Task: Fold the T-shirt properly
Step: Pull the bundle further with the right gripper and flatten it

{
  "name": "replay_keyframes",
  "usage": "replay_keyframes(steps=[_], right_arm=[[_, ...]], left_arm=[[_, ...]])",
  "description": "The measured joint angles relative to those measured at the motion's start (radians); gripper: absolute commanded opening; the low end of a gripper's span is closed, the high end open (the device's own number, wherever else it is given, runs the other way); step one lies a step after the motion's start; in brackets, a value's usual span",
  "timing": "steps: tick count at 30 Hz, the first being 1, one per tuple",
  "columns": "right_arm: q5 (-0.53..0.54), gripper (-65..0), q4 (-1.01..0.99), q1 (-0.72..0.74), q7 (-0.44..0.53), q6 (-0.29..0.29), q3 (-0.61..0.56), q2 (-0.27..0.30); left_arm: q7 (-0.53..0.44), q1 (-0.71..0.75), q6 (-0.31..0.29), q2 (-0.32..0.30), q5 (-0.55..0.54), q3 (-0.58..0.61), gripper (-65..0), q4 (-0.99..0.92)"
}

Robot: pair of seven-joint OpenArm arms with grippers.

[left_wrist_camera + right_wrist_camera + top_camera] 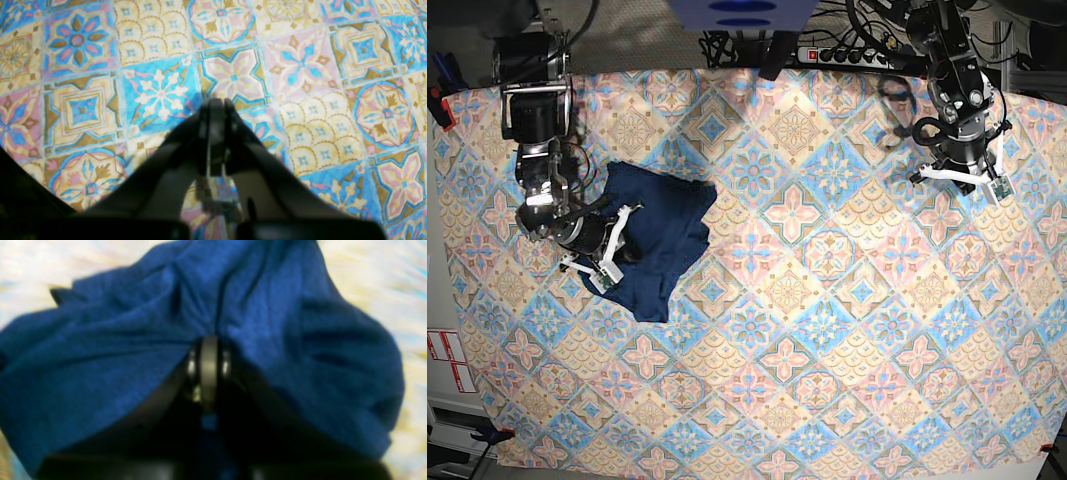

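Base view, far left: right end effector (617, 245) sits on the shirt (662, 235), fingers pressed together and pinching a bunch of the navy fabric. Right wrist view confirms: end effector (209, 346) tips closed, shirt (267, 323) gathered in folds that run into the tips, a bit of blue cloth visible between the fingers lower down. View is blurry, so the exact edge being held can't be told.

Shirt lies crumpled in a rough lump on the left part of the desk (827, 400), on the tile-patterned cloth (757, 330). Not flat, not neatly folded; one ragged corner points right, a narrower part hangs toward the front edge.

Middle of the desk: just patterned cloth.

Far right, near the back: left end effector (962, 180) hangs over the cloth, well apart from the shirt. Left wrist view: end effector (216, 103) fingers pressed together, nothing between them, only the cloth (300, 66) beneath. The tips don't touch the cloth.

Back edge, centre-right: power strip (847, 55) with cables.
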Motion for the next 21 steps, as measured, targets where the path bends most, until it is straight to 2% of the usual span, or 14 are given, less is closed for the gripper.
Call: replay_keyframes(steps=[6, 10, 13, 15, 19, 21], right_arm=[[-0.030, -63.6, 0.029, 0.033, -0.051, -0.001, -0.001, 0.007], [-0.049, -63.6, 0.223, 0.010, -0.145, -0.002, 0.005, 0.019], [-0.021, -63.6, 0.411, -0.058, -0.166, -0.016, 0.026, 0.023], [-0.031, -63.6, 0.525, -0.121, -0.225, -0.008, 0.042, 0.017], [-0.037, -63.6, 0.665, -0.260, -0.302, -0.006, 0.090, 0.011], [-0.039, -63.6, 0.710, -0.306, -0.302, -0.009, 0.096, 0.018]], left_arm=[[0.000, 0.000, 0.000, 0.002, 0.000, 0.000, -65.0, 0.000], [0.000, 0.000, 0.000, 0.002, 0.000, 0.001, -65.0, 0.000], [0.000, 0.001, 0.000, 0.002, 0.000, 0.003, -65.0, 0.000], [0.000, 0.000, 0.000, -0.001, 0.000, 0.006, -65.0, 0.000], [0.000, -0.005, 0.000, 0.006, 0.000, 0.008, -65.0, 0.000], [0.000, -0.005, -0.001, 0.010, -0.001, 0.009, -65.0, 0.000]])
